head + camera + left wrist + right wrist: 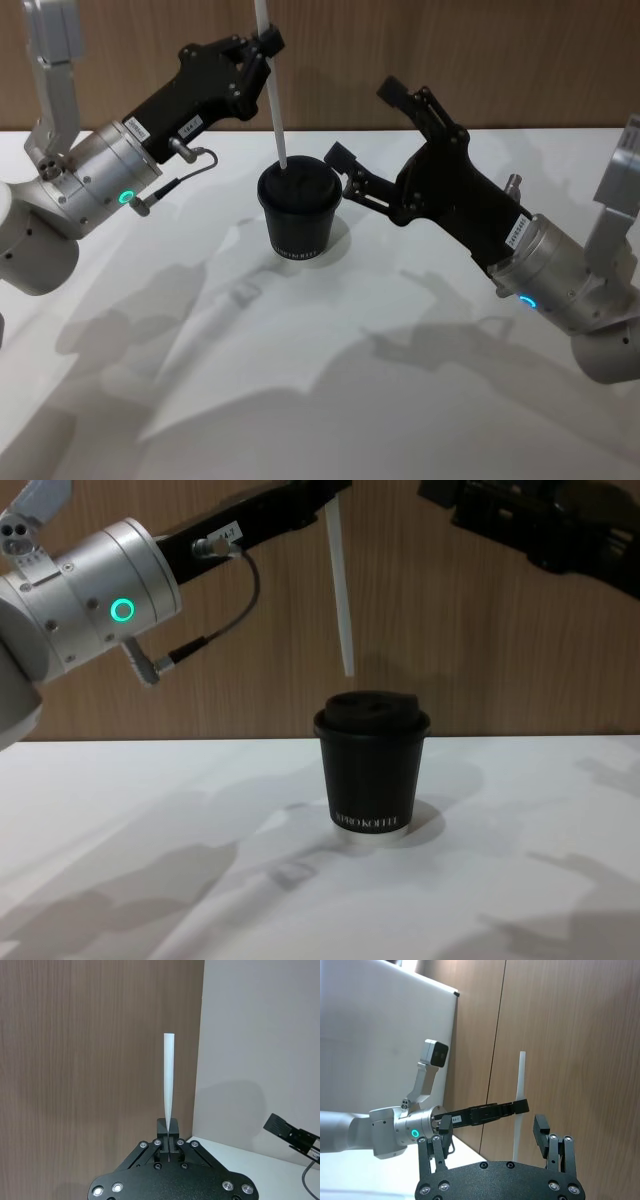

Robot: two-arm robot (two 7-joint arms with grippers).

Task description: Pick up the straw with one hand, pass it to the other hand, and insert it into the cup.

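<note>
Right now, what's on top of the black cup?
A black domed lid covers the cup. The straw, held by the left gripper, hangs just above it. What's inside is hidden.

The straw [341,590] is plain white, smooth and a little shiny, like plastic. The cup [372,765] looks like black paper with a dull, matt skin, and its domed lid [372,712] looks like black plastic with a soft shine. The table [300,400] is white, smooth and flat, not glossy. The wall [100,1060] behind is brown wood with fine lines of grain. The left gripper [262,45] is matt black, hard like plastic or painted metal, with small shiny screws. Its wrist [95,600] is smooth silver metal. The right gripper [365,125] is the same matt black.
</note>
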